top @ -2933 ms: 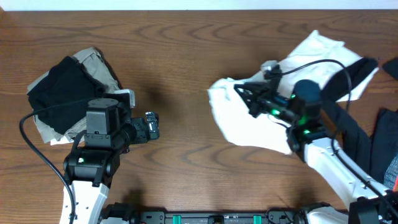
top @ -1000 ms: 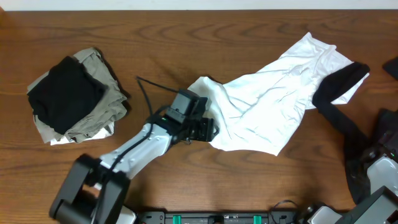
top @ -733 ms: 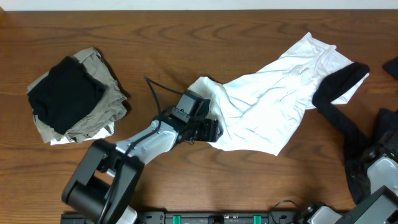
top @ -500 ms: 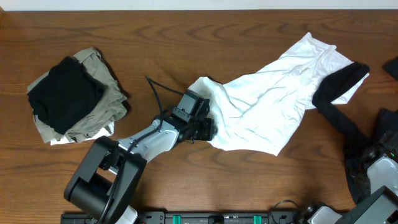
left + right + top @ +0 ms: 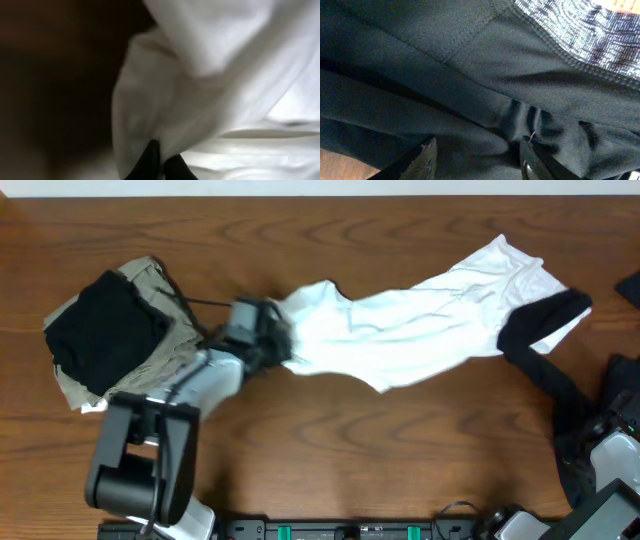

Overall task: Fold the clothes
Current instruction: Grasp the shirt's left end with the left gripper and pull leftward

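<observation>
Robotics lab bench.
Marked by a wood-grain table (image 5: 300, 470) beneath the jaws of the left gripper (image 5: 282, 348), a black base rail (image 5: 350, 531) with green clips well behind them, a loose cable (image 5: 195, 301) trailing behind, and dark garments (image 5: 470, 75) against the jaws of the right gripper (image 5: 479, 157).

The big white shirt (image 5: 410, 320) lies stretched out and wrinkled across the middle of the table (image 5: 300, 460). On the left, a folded black cloth (image 5: 105, 330) sits on top of a tan cloth (image 5: 165, 360). A dark cloth (image 5: 540, 330) lies over the shirt's right end.
</observation>
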